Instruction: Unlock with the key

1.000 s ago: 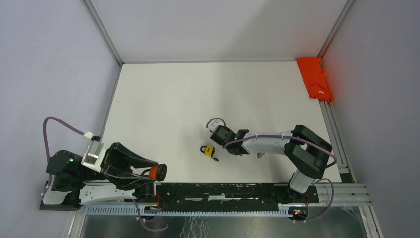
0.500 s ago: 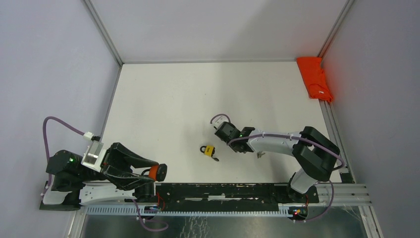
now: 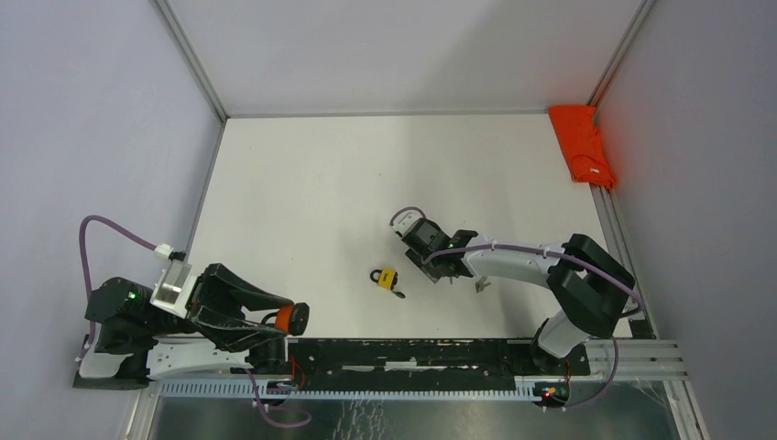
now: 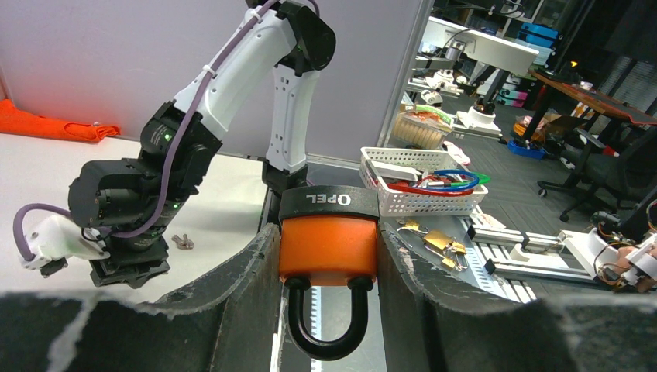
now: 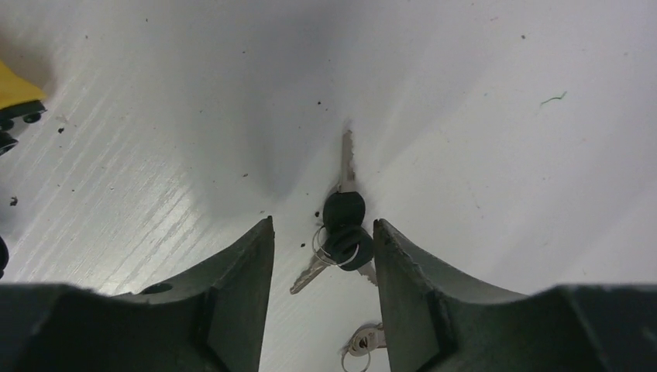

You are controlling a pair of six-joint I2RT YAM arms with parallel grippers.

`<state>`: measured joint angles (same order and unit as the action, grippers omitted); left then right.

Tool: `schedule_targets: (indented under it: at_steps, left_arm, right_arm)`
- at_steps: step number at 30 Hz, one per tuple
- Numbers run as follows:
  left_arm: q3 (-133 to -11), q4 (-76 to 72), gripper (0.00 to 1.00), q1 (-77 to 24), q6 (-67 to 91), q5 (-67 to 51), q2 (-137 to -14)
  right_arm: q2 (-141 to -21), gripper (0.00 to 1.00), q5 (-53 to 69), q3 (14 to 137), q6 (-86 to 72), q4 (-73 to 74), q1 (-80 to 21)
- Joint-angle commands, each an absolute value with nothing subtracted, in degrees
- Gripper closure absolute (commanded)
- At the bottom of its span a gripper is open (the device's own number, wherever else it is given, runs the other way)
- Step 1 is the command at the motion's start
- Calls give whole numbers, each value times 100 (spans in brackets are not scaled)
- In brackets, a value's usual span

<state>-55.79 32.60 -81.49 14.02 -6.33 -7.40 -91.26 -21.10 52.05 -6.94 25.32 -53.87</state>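
At the near edge, the left arm's fingers (image 4: 248, 271) are clamped on the body of an orange padlock (image 4: 328, 248), its shackle hanging down. Farther out, the right arm's fingers (image 5: 232, 287) stand wide apart, gripping nothing, either side of a bunch of keys (image 5: 342, 225) lying flat on the white worktop (image 3: 302, 183). A yellow padlock (image 3: 388, 277) lies close by on their left, and a red cloth (image 3: 582, 142) sits in the far right corner.

Left gripper (image 4: 328, 267): dark fingers clamp the padlock body from both sides.
Orange padlock (image 4: 328, 246): black cap up, shackle hanging below.
Right arm (image 4: 225, 85): bent down to the table.
Keys (image 4: 184, 242): lying near it.
White basket (image 4: 387, 203): off to the right.
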Motion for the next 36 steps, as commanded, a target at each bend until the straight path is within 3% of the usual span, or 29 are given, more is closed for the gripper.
schedule_targets:
  at_steps: [1,11,25,36]
  left_arm:
    - [-5660,2804,98,-8183,1158,-642,-755]
    - [-5686,2799,98,-8183,1114,-619,-779]
    - [-5695,2786,98,-8182,1152,-624,-826]
    - [-5705,2786,98,-8182,1177,-605,-818]
  right_arm:
    - [-9308,48,-1926,5156,-572,2352,-5267]
    - [-9237,56,-1098,4597,-519,2150,-4753]
    - [-9172,80,-743,4201,-672,2102,-4542]
    - [-8353,82,-103,5116,-611,2422,-4507]
